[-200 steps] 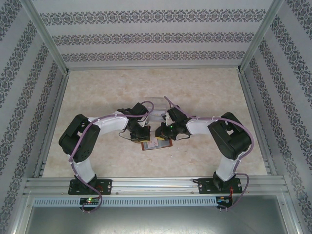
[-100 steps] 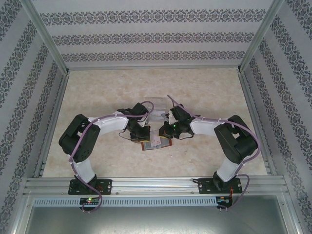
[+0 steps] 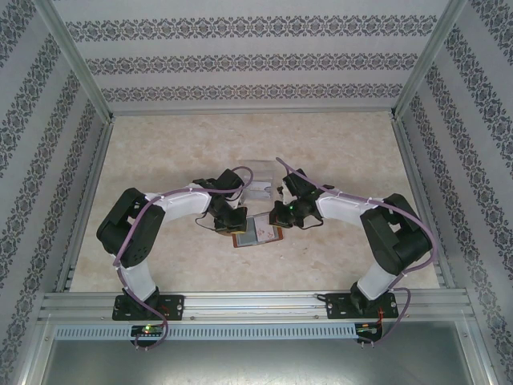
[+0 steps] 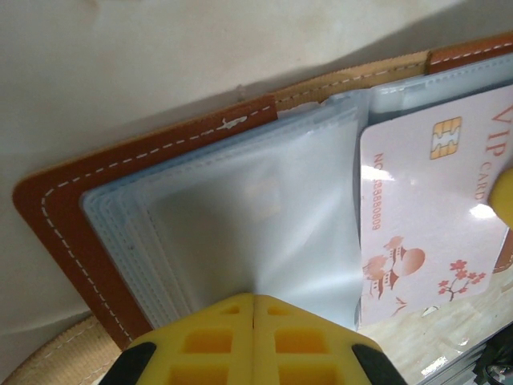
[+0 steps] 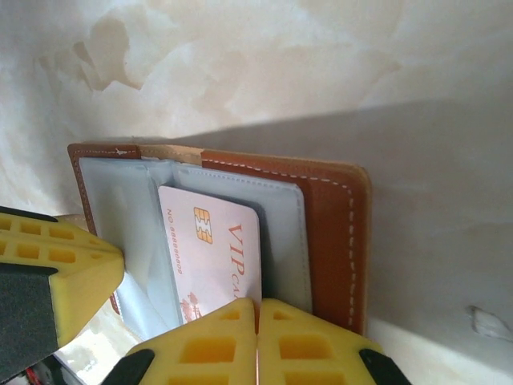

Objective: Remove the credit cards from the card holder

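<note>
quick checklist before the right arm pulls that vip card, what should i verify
1. Card holder lying open on the table: ok.
2. Left gripper shut on the clear pockets, anchoring the holder: ok.
3. Right gripper shut on the VIP card at its near edge: ok.
4. Card free of its pocket: cannot tell; a sleeve edge frames it.
5. More cards in the cloudy pockets: cannot tell.
</note>
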Controlling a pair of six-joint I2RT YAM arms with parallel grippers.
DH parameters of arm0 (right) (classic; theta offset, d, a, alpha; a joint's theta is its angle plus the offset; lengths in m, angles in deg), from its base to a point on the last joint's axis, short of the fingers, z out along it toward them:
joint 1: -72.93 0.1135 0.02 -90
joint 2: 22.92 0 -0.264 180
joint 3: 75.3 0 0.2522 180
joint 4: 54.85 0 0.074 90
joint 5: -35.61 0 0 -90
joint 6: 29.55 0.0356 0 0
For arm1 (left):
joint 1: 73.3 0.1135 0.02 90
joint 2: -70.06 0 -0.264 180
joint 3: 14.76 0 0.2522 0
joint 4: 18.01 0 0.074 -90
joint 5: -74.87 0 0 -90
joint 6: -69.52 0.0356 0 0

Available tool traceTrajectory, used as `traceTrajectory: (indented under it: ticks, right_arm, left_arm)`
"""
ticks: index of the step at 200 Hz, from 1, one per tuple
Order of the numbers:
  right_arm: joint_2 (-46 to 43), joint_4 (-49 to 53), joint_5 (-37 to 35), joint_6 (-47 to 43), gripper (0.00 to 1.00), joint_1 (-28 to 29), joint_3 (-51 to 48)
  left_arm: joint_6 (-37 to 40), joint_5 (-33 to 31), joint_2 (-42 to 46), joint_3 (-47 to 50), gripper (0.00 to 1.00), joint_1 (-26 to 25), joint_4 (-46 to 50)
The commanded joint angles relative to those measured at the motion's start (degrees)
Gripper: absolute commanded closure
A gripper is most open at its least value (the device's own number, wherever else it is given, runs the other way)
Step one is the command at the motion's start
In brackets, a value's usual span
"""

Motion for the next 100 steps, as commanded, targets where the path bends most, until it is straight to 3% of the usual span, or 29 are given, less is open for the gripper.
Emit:
traceTrajectory:
  ticks: [1,100]
  right_arm:
    - [-1.37,4.03,-3.87,-1.7,0.92,-0.79,1.04]
    - [-1.66,0.56,0.25,0.84,0.86,1.57,1.68]
  left_arm:
    - [1.27,-2.17,-0.57,0.79,0.95,-0.63,2.77]
    - [1.38,-1.94,-0.75,0.48,0.95,-0.63,2.66]
